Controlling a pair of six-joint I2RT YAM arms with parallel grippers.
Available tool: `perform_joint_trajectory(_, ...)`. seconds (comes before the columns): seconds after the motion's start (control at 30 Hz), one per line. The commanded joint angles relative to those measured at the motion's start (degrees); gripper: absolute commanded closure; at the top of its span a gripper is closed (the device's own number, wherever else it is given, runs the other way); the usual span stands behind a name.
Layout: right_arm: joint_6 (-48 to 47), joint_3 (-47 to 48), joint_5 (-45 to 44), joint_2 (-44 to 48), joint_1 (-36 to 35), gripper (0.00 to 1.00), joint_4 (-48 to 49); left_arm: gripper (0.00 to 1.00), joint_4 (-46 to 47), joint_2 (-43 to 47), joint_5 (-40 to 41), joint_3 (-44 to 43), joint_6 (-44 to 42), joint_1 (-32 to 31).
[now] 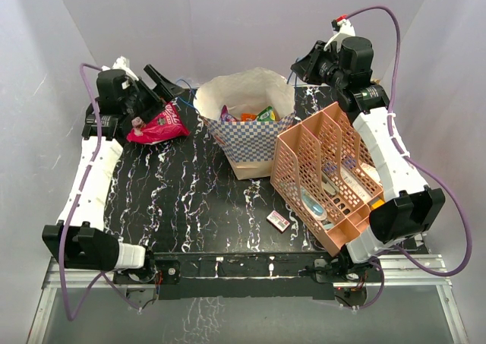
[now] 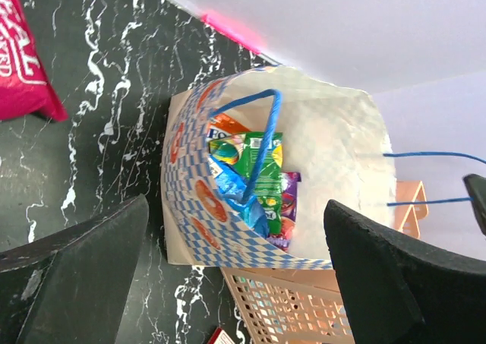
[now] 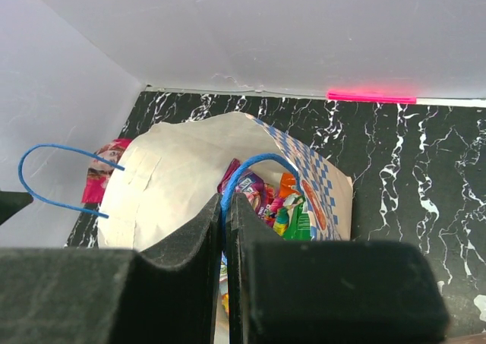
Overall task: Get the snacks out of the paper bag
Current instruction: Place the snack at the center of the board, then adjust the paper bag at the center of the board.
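Standing on blk marbled table [image 1: 190, 200]: paper bag [image 1: 254, 135]; white walls [image 1: 228, 25].

Checkered blue-white paper bag [image 1: 254, 135] (white inside); pink-red packet [image 1: 158, 125]; black marbled table [image 1: 190, 200].

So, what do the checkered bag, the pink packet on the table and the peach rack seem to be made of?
Checkered bag: likely matte paper; creased white inside. Pink packet: probably glossy plastic film; it shines and crinkles. Peach rack: seemingly rigid moulded plastic; uniform perforated walls.
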State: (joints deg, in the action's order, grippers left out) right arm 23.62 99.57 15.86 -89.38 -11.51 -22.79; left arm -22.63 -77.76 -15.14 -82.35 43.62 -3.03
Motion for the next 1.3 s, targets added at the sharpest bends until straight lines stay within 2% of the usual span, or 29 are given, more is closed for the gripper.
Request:
perform_joint_trajectory(0.0,2.8,3.4,1.2,1.1,0.3,0.92,5.9,0.02,-4.9,1.0,0.6,-5.7,-2.0,-0.6)
perform_joint_trajectory(0.1,2.2,2.2,1.2,1.6,0.3,0.92,6.6,0.02,-2.0,-0.2,-1.4,-6.1,-1.9,-0.9)
perform_joint_trajectory(0.17,1.8,1.8,1.4,1.8,0.3,0.92,6.9,0.02,0.0,-3.2,-6.5,-6.6,-1.5,-1.1)
perform_joint_trajectory(0.23,1.5,1.6,2.0,1.8,0.3,0.92,7.1,0.04,-0.2,-5.6,-8.2,-8.1,-1.3,-2.4)
perform_joint_trajectory(0.37,2.2,0.7,2.5,2.4,0.3,0.92,7.8,0.09,-2.4,-7.9,-5.6,-9.5,-2.3,-3.8)
perform_joint_trajectory(0.63,2.6,-1.7,1.4,3.8,0.3,0.92,8.9,0.59,0.2,-8.6,-7.1,-8.8,-2.1,-3.8)
perform_joint_trajectory(0.73,1.9,-0.2,0.5,2.4,0.3,0.92,8.9,0.81,-1.2,-10.7,-7.0,-12.1,-2.7,-3.8)
perform_joint_trajectory(0.8,1.6,2.5,0.0,0.6,0.3,0.92,8.8,0.91,-2.7,-13.0,-7.2,-15.0,-3.2,-3.8)
perform_joint_trajectory(0.83,1.5,4.0,-0.3,-0.5,0.3,0.92,8.7,0.98,-3.2,-13.8,-7.3,-16.4,-3.3,-3.8)
perform_joint_trajectory(1.07,-1.4,19.9,-3.3,-10.0,2.4,0.92,4.7,1.0,-0.5,-15.5,-10.1,-21.8,-1.7,-3.8)
perform_joint_trajectory(1.27,-2.3,33.3,-1.8,-18.3,8.4,0.92,5.1,1.0,-1.2,-20.4,-13.6,-32.1,-1.1,-3.8)
